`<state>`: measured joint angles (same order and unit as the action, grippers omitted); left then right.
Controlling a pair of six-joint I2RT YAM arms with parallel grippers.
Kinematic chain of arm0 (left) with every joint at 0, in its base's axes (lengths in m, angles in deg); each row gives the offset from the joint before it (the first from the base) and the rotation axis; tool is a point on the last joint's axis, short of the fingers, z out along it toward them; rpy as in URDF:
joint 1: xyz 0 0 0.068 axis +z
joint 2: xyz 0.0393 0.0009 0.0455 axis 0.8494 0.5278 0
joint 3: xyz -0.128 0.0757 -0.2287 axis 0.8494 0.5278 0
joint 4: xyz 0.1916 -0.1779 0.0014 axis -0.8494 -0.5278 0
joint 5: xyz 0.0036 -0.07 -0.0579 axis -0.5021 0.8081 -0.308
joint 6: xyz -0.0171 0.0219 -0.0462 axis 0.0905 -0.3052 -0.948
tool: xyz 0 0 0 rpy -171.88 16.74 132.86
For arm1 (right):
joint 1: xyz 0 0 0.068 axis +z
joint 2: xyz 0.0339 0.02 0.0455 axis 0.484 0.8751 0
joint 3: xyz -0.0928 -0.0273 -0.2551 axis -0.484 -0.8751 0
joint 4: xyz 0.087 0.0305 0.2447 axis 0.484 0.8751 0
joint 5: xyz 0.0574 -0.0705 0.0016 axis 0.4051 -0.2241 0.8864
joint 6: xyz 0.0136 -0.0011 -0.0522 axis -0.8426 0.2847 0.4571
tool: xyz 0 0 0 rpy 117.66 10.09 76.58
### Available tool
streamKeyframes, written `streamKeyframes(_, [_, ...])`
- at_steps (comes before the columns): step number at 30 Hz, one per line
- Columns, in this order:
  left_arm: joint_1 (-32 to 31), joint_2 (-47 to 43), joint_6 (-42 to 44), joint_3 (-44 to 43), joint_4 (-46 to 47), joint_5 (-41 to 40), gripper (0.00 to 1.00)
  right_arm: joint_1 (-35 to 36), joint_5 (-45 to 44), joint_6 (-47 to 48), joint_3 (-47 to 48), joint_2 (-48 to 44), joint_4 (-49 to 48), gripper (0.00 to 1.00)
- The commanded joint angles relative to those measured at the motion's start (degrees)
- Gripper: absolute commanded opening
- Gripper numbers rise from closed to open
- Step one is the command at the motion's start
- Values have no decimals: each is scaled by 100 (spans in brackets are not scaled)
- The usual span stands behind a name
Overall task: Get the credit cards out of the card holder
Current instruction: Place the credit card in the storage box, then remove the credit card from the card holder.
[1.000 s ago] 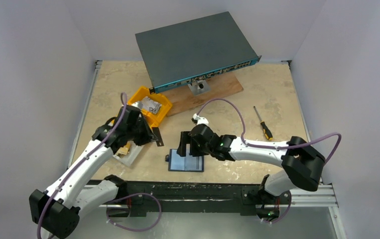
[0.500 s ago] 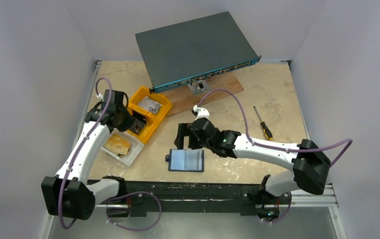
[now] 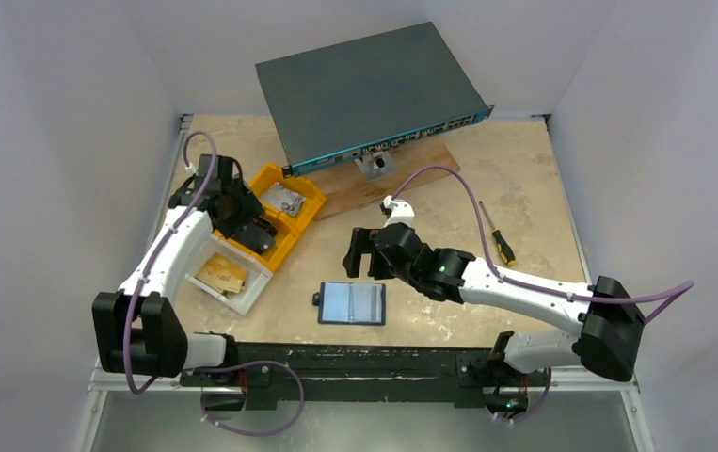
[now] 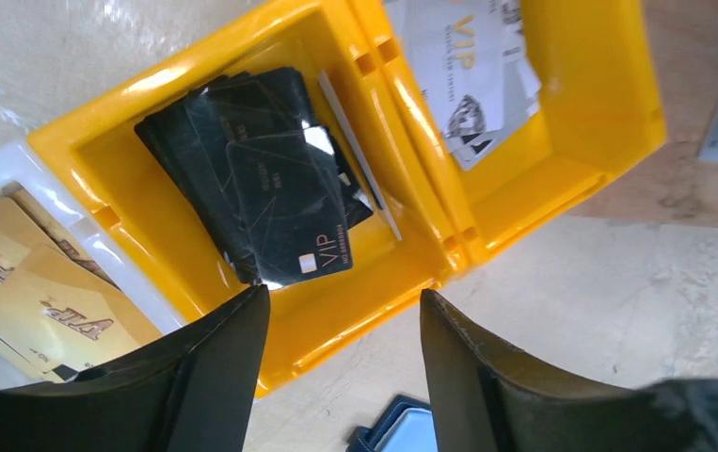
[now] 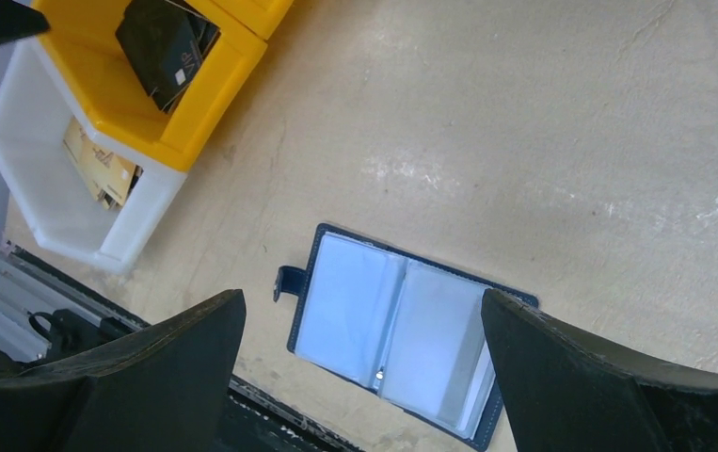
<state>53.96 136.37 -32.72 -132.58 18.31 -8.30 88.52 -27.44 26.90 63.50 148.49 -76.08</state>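
Note:
The dark navy card holder lies open on the table, its pale clear sleeves facing up and its black tab to the left. I cannot tell whether a card sits in the sleeves. Black credit cards are stacked in the near compartment of the yellow bin. My left gripper hangs open over that bin's near wall with nothing between its fingers; it also shows in the top view. My right gripper stands wide open and empty above the holder, just behind it.
The yellow bin's far compartment holds silver-white cards. A white bin with gold cards adjoins it on the near left. A grey network switch rests on a wooden board at the back. A screwdriver lies at the right.
My left arm swung from beside the holder back-left to the yellow bin with a dark card, then opened. My right gripper opened wider and drew slightly back and right.

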Motion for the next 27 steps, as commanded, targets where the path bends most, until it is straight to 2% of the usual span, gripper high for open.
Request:
streamKeyframes(1, [62, -486, 264, -459, -54, 94, 61, -16, -138, -199, -34, 38, 30, 99])
streamKeyframes(7, [-187, -1411, 393, 229, -104, 898, 61, -16, -51, -601, -56, -49, 338, 99])
streamKeyframes(15, [-1550, -2307, 349, 1161, -96, 1082, 60, -94, -393, -927, -173, -616, 864, 99])
streamKeyframes(20, [-2482, -2105, 340, 1222, -24, 918, 58, -174, -573, -1155, -444, -866, 888, 99])
streamKeyframes(27, [-4047, -1064, -3, 925, 226, 368, 57, -693, 13, -1211, -953, -830, 584, 99])
